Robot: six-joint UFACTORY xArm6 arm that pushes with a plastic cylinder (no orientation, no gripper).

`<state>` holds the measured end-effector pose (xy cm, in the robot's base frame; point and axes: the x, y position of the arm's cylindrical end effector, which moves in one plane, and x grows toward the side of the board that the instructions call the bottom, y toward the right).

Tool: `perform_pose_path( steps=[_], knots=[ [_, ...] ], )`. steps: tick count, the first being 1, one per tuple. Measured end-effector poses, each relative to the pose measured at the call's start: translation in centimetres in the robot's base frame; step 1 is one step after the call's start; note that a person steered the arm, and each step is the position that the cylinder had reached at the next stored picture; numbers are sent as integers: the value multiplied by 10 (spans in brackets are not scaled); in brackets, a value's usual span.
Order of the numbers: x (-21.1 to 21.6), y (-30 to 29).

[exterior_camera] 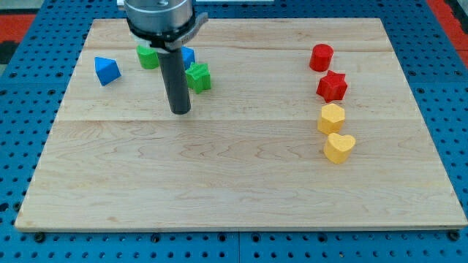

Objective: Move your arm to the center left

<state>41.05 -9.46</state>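
My tip (180,111) rests on the wooden board (234,175) in the upper left part, left of the middle. A green star-shaped block (198,77) lies just up and to the right of the tip, close to the rod. A green block (148,56) sits up and to the left of the rod. A blue block (188,55) is partly hidden behind the rod. A blue triangular block (107,70) lies further toward the view's left.
On the view's right stand a red cylinder (321,57), a red star-shaped block (332,86), a yellow hexagonal block (330,117) and a yellow heart-shaped block (339,147), in a column. A blue pegboard (453,109) surrounds the board.
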Motion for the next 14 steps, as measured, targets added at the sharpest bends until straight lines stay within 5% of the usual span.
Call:
perform_pose_path(
  steps=[4, 6, 8, 12, 14],
  knots=[
    [-64, 52],
    [-29, -3],
    [-60, -20],
    [-69, 13],
    [-33, 10]
  ],
)
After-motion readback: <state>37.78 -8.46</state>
